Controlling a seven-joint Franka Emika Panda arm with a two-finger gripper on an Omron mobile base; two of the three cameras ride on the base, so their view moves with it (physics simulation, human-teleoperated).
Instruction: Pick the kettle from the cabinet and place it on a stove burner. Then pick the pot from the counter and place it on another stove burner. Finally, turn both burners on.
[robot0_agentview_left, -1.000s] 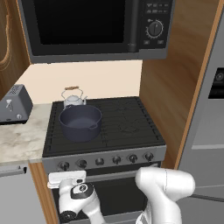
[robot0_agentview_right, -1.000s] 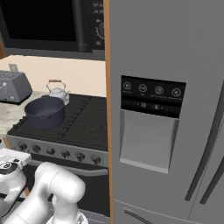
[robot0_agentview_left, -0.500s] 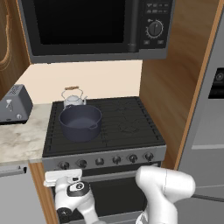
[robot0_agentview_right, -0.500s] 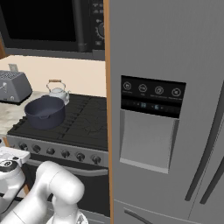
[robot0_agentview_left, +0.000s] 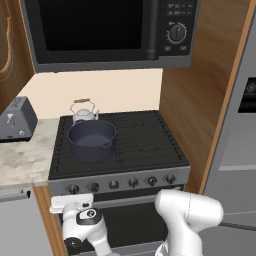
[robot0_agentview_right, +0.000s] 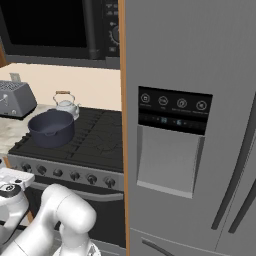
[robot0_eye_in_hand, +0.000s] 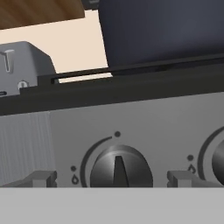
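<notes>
Black-ringed knob (robot0_eye_in_hand: 120, 168), leftmost on the range front: centred between the spread fingertips (robot0_eye_in_hand: 43, 178) of the gripper (robot0_eye_in_hand: 114, 178), untouched. Step in hand, by judgement: lighting burners. Next: advance, pinch, twist. Pot (robot0_agentview_left: 92, 140) on front-left burner; kettle (robot0_agentview_left: 83, 112) just behind, on rear-left burner. Neighbouring knob (robot0_eye_in_hand: 216, 162) near right fingertip. Toaster (robot0_agentview_left: 16, 120) on counter (robot0_agentview_left: 25, 162), clear.

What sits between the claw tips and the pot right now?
In the hand view, a knob stands centred between the open claw tips, with the range's grey front panel rising to the pot.
</notes>
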